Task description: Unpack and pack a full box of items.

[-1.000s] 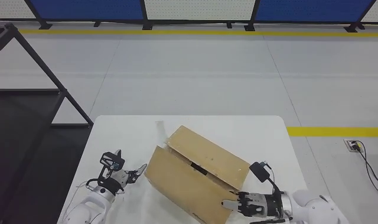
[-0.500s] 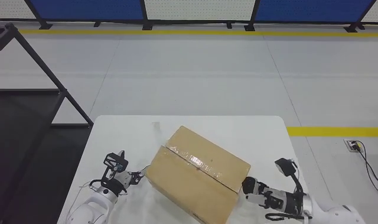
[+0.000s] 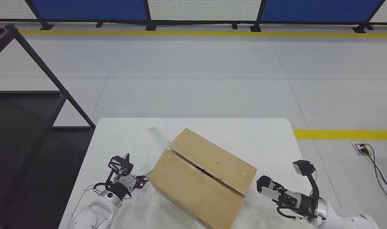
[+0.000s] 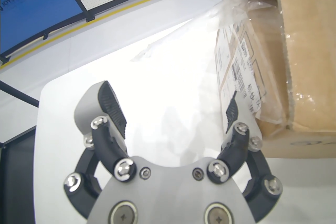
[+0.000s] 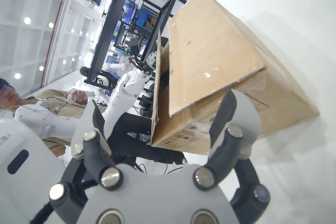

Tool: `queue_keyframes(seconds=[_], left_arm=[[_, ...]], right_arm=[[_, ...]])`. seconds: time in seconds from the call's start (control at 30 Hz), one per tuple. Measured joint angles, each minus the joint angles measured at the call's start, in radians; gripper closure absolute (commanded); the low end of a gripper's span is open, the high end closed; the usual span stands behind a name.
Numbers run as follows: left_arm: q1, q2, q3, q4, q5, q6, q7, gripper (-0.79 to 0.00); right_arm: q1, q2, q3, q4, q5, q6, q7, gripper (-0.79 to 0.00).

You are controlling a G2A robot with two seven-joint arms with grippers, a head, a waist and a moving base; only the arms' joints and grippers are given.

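In the top view the box (image 3: 202,177) lies at a slant on the near half of the white surface (image 3: 121,138). Its top flaps are down and a seam runs along its length. The left pincer (image 3: 140,182) is low, just beside the left end of the box. The right pincer (image 3: 264,185) is near the right end, with a small gap to the cardboard. A strip of clear tape (image 3: 155,134) sticks out in the air above the surface and leads away from the far left corner of the box.

The left wrist view gives the detail of that end. The left pincer (image 4: 172,109) is spread wide and has nothing between its fingers. One fingertip (image 4: 232,109) is very near the end face of the box (image 4: 302,51); I cannot tell if it touches. A white label (image 4: 241,64) is stuck on this face. Crumpled tape (image 4: 236,4) hangs loose from the upper edge, where the corner is a little open.

The right wrist view looks at the other end. The right pincer (image 5: 162,117) is also spread wide and grips nothing, and the box (image 5: 218,51) stands beyond its fingers. Here one top flap lies flat, while the other flap (image 5: 157,72) is raised a little, with a dark gap between them. Small printed symbols are on the end face.
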Motion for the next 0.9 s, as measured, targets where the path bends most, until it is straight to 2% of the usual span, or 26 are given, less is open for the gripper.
queue_keyframes(seconds=[0.13, 0.37, 0.9], left_arm=[[-0.005, -0.001, 0.006, 0.003, -0.002, 0.0, -0.003, -0.785], [-0.016, -0.002, 0.019, 0.005, 0.004, 0.002, -0.007, -0.785], [0.01, -0.001, 0.012, -0.009, 0.0, 0.01, -0.006, -0.785]], right_arm=[[0.007, 0.007, 0.0, 0.015, -0.008, 0.071, 0.054, -0.785], [0.094, 0.0, -0.106, 0.056, -0.029, 0.157, 0.097, -0.785], [0.269, -0.023, -0.25, 0.144, 0.036, 0.193, 0.081, -0.785]])
